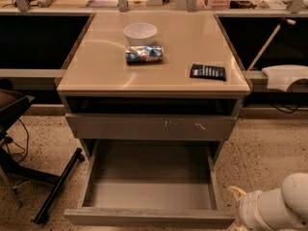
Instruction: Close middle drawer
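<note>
The middle drawer (149, 179) is pulled far out of the grey wood-grain cabinet, and its deep grey box looks empty. Its plain front panel (149, 218) runs along the bottom of the camera view. Above it sits the taller drawer front with white scratch marks (151, 127), pushed in. My gripper (238, 195) is low at the bottom right, just outside the open drawer's right front corner, with the white arm (276, 208) behind it. Most of the gripper is cut off by the edge of the view.
On the beige cabinet top stand a white bowl (140, 33), a blue and silver can and a black packet (208, 71). A black chair base (53, 189) lies on the floor to the left. A white object (286, 76) sits at the right.
</note>
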Tool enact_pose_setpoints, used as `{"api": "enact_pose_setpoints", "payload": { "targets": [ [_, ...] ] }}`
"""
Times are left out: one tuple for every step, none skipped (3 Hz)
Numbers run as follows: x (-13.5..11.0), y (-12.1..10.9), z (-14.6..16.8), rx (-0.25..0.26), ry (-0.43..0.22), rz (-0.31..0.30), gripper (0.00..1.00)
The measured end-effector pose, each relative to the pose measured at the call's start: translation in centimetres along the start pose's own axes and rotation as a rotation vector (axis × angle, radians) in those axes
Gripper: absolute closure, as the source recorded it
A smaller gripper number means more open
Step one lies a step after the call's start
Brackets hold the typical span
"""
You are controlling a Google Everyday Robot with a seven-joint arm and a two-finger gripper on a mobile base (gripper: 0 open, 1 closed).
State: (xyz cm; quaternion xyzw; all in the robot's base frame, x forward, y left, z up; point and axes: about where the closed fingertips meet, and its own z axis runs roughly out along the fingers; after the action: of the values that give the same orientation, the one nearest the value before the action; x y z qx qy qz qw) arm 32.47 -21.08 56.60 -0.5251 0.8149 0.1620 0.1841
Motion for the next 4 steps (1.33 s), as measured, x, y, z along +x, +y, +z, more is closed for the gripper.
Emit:
{"api": "enact_pose_setpoints", "payload": {
  "targets": [
    [1.3, 3.4, 0.8, -0.052, -0.001, 0.023, 0.0],
    [2.6, 6.4, 2.1, -0.116, -0.005, 0.039, 0.0],
    [3.7, 7.9, 4.1, -0.141, -0.035, 0.058, 0.0],
    [3.7, 8.2, 5.1, -0.14, -0.027, 0.063, 0.0]
  ]
}}
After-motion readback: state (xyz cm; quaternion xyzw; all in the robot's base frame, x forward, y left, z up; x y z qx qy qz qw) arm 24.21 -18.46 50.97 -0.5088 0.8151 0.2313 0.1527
